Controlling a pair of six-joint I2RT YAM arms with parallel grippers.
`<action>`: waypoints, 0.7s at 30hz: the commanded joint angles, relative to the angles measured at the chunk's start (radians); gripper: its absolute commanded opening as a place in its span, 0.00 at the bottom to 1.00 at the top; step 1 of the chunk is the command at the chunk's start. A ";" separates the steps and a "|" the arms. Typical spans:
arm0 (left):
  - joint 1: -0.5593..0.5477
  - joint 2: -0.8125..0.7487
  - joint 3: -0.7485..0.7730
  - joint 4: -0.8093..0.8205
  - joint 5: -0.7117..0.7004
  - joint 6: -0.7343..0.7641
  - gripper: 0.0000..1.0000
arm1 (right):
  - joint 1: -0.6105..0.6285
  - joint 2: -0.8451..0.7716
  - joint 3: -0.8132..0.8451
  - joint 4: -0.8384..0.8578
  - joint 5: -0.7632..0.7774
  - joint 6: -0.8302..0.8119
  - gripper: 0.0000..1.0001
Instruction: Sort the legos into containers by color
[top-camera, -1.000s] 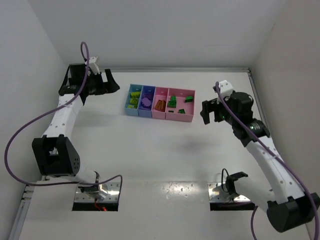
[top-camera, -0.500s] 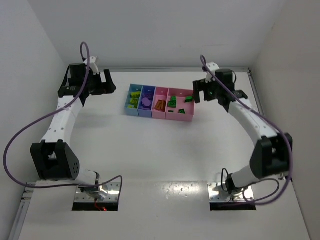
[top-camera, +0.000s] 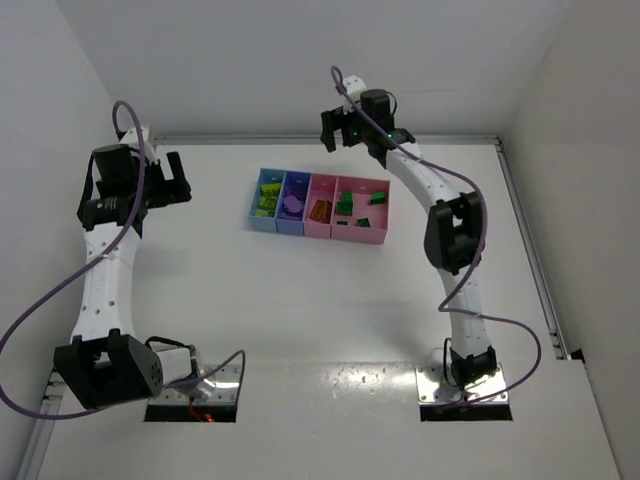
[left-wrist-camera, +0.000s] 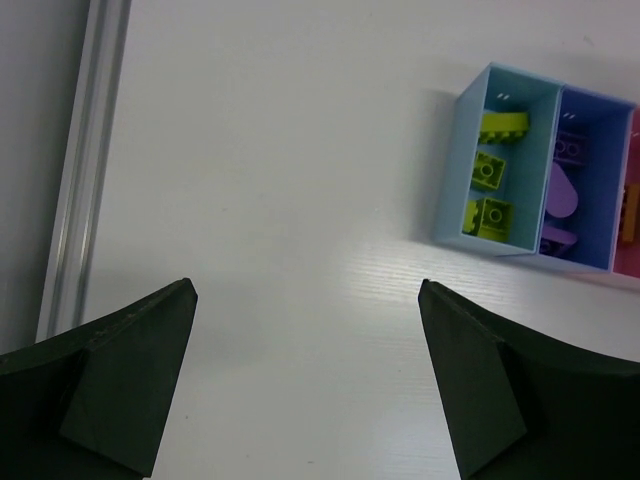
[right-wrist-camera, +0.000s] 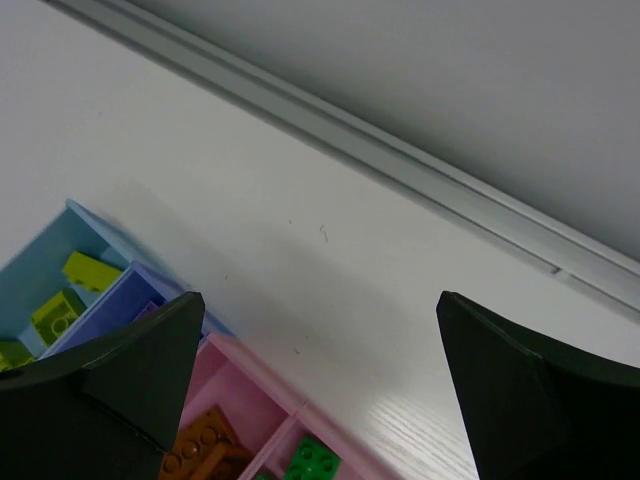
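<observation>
On white table (top-camera: 300, 300): containers (top-camera: 360, 237); grey walls (top-camera: 300, 60) around.

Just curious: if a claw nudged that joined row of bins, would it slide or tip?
Probably slides: the bins look like thin plastic holding few bricks, on a smooth table. Tipping seems unlikely; the row sits low and wide.

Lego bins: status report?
Left gripper open, empty. Right gripper open, empty, high over far rim. Legos all in bins, sorted by color. No obstruction seen.
</observation>
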 joint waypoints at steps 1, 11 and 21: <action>0.022 -0.048 -0.008 -0.020 -0.013 0.017 1.00 | 0.013 0.058 0.054 0.097 0.010 -0.005 1.00; 0.022 -0.046 -0.017 0.093 0.102 -0.018 1.00 | -0.030 -0.195 -0.205 0.109 -0.011 -0.005 1.00; -0.073 0.059 0.001 0.164 0.093 -0.049 1.00 | -0.114 -0.824 -0.756 -0.021 0.024 -0.022 1.00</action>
